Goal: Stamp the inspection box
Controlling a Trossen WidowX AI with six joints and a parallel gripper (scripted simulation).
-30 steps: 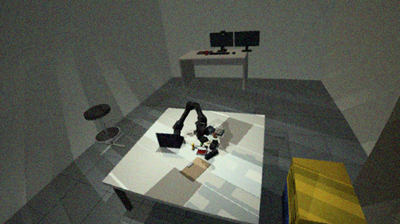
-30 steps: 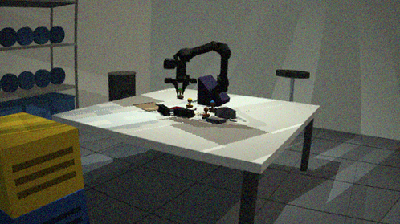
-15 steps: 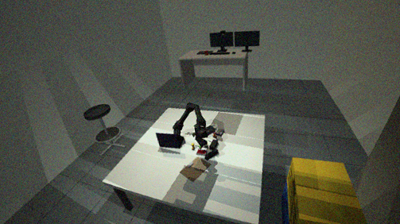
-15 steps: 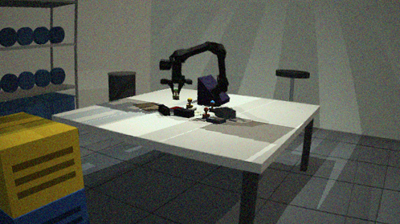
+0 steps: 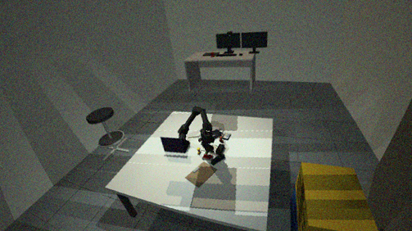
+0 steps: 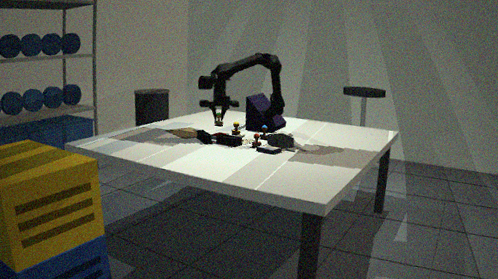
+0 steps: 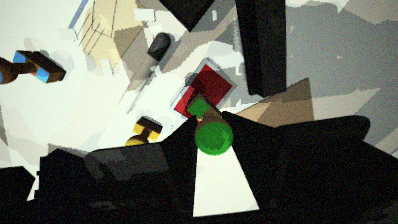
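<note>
My gripper (image 6: 219, 115) is shut on the green-knobbed stamp (image 7: 214, 138) (image 6: 218, 119) and holds it upright above the bench. In the wrist view the stamp's base overlaps the near corner of the red ink pad (image 7: 214, 83) (image 5: 208, 157); its exact height over the pad is unclear. The stamp's lettering is not readable. The cream card (image 7: 102, 30) with printed lines lies beyond the pad, partly cut off by the frame edge; its box is not clearly made out.
A yellow stamp (image 7: 149, 128) (image 6: 236, 127) stands near the pad, a blue one (image 7: 37, 66) (image 6: 264, 130) farther left. A red-knobbed stamp (image 6: 256, 140) stands nearby. Black blocks (image 7: 264, 45) (image 5: 218, 159) flank the pad. A brown clipboard (image 5: 201, 175) and a dark slanted panel (image 5: 174, 144) are also on the bench.
</note>
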